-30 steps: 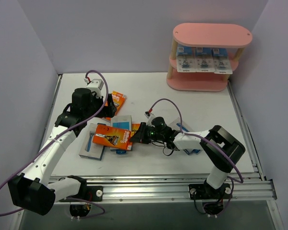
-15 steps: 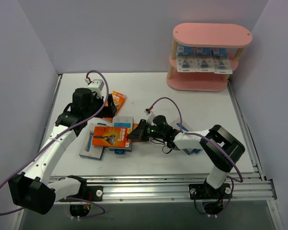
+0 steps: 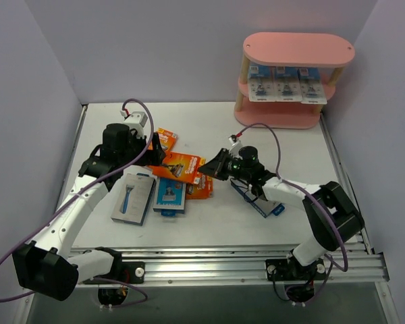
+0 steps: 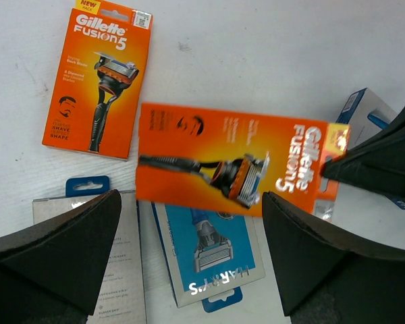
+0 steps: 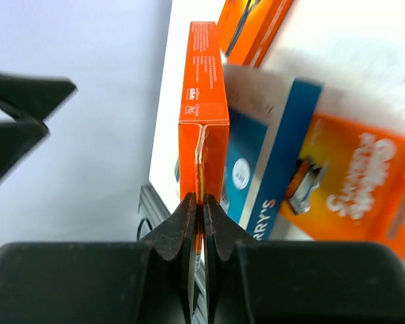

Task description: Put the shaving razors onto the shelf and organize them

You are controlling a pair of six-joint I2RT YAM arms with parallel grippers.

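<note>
1. The right gripper (image 5: 201,204) has its fingers (image 5: 182,226) pinched tight on the end flap of an orange Gillette Fusion5 box (image 5: 204,88); the box juts out from the tips, above the loose packs.
2. The left gripper (image 4: 189,202) stands wide with nothing between its fingers (image 4: 61,250); it hangs just over that same box.
3. Beneath lie a second Fusion5 box (image 4: 98,81), a blue Harry's pack (image 4: 209,260) and a grey pack (image 4: 129,270); the overhead view adds another orange box (image 3: 202,187) and a blue box (image 3: 270,208) under the right arm.
4. The pink shelf (image 3: 298,48) stands well apart at the far right; three blister cards (image 3: 283,88) line its middle tier; I judge roughly a third shelved, with the carried box and five loose packs left.
5. Only the overhead view shows the shelf; only the right wrist view shows the pinch on the flap; the left wrist view makes the brand print most readable.
</note>
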